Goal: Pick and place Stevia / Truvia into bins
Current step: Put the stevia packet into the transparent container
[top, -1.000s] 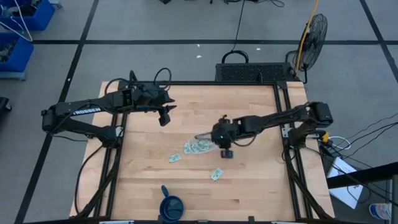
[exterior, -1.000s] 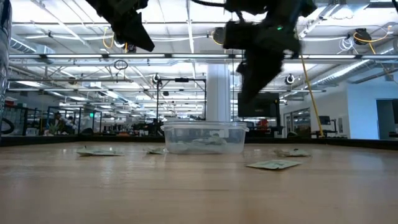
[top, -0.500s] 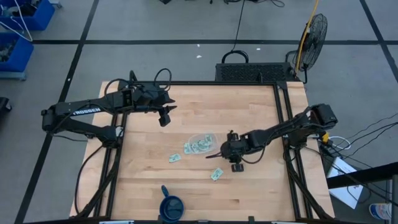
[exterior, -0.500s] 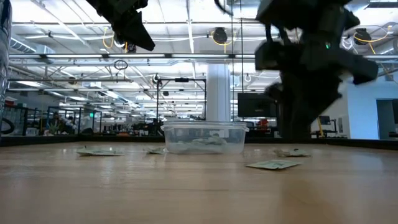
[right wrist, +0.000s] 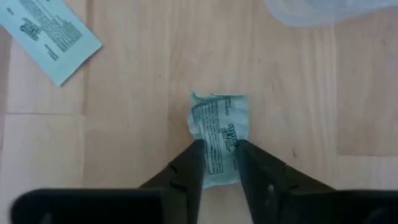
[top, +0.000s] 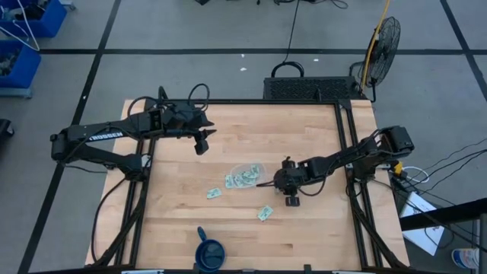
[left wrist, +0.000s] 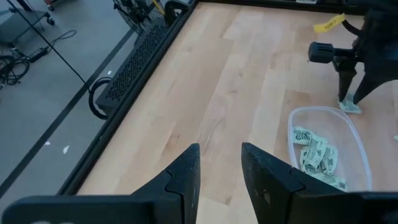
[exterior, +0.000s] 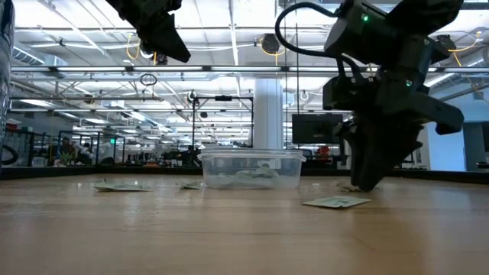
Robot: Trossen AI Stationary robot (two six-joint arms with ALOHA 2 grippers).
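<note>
The clear tub [top: 246, 175] stands mid-table with several pale green sachets in it; it also shows in the low view [exterior: 250, 168] and the left wrist view [left wrist: 326, 146]. My right gripper [top: 266, 185] is down at the table just right of the tub, shut on a sachet [right wrist: 217, 124] that lies on the wood. Three more sachets lie flat on the table, two [top: 214, 193] left of the tub and one [top: 265, 213] nearer the front. My left gripper [top: 202, 143] waits open in the air at the far left. My right gripper pinches the sachet's near end [right wrist: 219, 158] between its two fingers, and the paper is squeezed narrower there than at its free end [right wrist: 217, 102]. The fingers come slanting down from the table's right. The sachet lies on the table.
A dark blue cup [top: 209, 251] stands at the table's near edge. Another loose sachet [right wrist: 50, 37] lies close to my right gripper, and the tub's corner [right wrist: 336, 9] is just beyond it. A black frame runs around the table.
My right gripper has gone from above the tub's right end toward the table's right and near side, and down until its fingertips are at the table around a sachet. My left arm has kept still.
</note>
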